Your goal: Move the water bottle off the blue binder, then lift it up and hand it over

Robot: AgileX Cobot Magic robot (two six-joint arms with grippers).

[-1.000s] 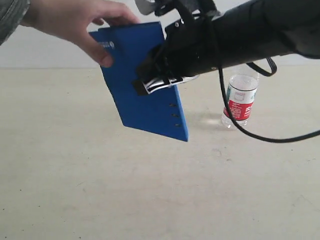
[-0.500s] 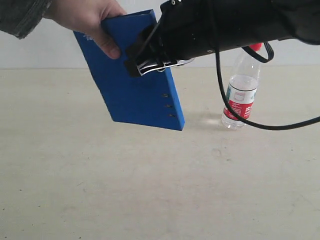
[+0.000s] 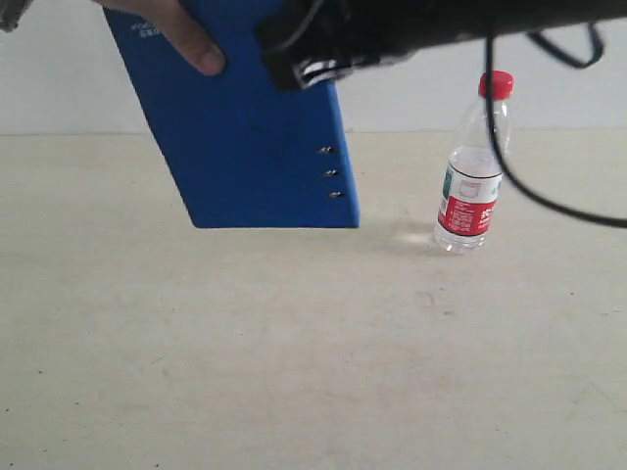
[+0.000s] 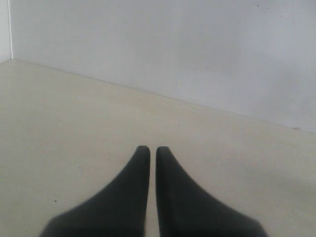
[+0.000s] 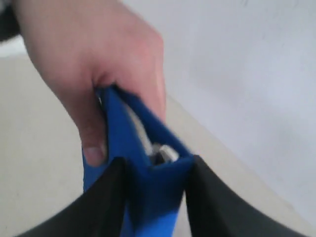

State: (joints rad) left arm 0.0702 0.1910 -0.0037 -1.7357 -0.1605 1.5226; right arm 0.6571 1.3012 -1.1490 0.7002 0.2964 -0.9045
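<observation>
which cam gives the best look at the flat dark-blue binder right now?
Exterior view: the flat dark-blue binder shows nearly whole, held up, three slots along one edge, a person's hand on its upper corner. Right wrist view shows only its blurred edge, clamped in the right tool. Left wrist view shows none of it.

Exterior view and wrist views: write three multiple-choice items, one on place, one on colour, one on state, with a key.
1. Where is the water bottle? A on the blue binder; B upright on the table, apart from the binder; C in the person's hand.
2. Its cap is: A blue; B white; C red.
3. The robot's right hand is: A open; B shut on the binder; C shut on the bottle.
Key: B, it stands on the table beside the raised binder; C, red cap; B, it clamps the binder's edge.
</observation>
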